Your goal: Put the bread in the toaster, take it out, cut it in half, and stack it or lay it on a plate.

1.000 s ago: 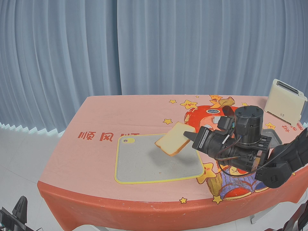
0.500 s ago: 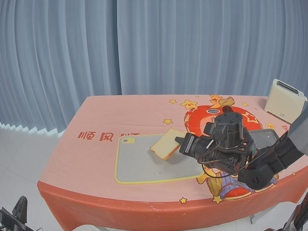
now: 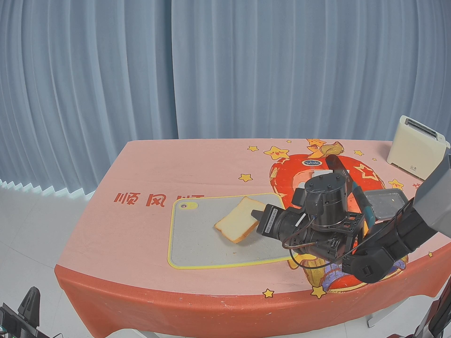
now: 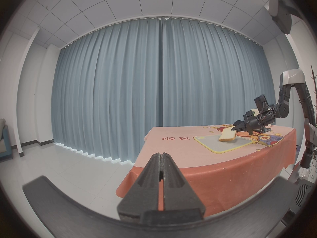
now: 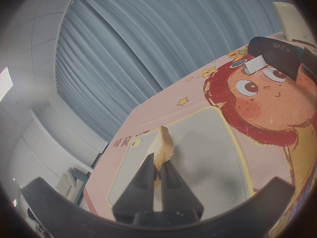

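Right claw (image 3: 256,214) pinched on one crust edge of the bread (image 3: 236,220). Held slanted low over the cutting board (image 3: 197,245), far corner down, can't tell if touching. Guessing that's for laying it flat to cut. Handy having the knife (image 3: 340,167) and grey tray (image 3: 390,202) just behind on the table (image 3: 141,174), toaster (image 3: 416,149) off at the corner. Left claw (image 4: 160,182) pressed together, parked low, well away from the table.

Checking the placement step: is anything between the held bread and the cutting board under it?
Nothing visible. The bread, pinched in the right end effector, is tilted just over the cutting board, and no object lies on the board beneath it. The knife lies off the board, to the robot's right of it.
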Controlling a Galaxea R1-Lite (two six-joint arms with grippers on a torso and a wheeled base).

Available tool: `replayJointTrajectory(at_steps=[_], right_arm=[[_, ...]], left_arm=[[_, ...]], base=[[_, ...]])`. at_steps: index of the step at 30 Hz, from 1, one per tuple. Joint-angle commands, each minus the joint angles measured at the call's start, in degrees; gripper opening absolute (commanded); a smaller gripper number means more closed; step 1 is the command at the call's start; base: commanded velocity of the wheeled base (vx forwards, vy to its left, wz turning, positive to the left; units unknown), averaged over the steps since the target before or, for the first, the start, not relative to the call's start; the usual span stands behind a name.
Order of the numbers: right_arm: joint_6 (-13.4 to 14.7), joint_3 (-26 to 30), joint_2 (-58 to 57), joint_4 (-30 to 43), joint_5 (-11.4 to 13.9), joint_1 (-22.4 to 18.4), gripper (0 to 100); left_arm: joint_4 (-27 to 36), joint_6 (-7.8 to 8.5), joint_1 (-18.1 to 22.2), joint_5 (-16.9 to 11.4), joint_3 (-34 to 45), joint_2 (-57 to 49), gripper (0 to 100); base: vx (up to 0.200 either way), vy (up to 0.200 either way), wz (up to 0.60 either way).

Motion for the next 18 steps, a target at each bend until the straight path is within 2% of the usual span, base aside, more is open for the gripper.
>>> replayJointTrajectory(at_steps=[1, 11, 12, 18], right_arm=[[0.0, -0.1, 0.4, 0.0, -0.1, 0.1, 0], [-0.2, 0.1, 0.4, 0.3, -0.9, 0.2, 0], [-0.2, 0.2, 0.4, 0.4, -0.9, 0.4, 100], [-0.4, 0.1, -0.2, 0.8, -1.2, 0.9, 100]], left_arm=[[0.0, -0.01, 0.0, 0.0, 1.0, -0.9, 0], [0.0, -0.01, 0.0, 0.0, 1.0, -0.9, 0], [0.0, -0.01, 0.0, 0.0, 1.0, -0.9, 0], [0.0, -0.01, 0.0, 0.0, 1.0, -0.9, 0]], base=[[0.0, 0.0, 0.0], [0.0, 0.0, 0.0], [0.0, 0.0, 0.0], [0.0, 0.0, 0.0]])
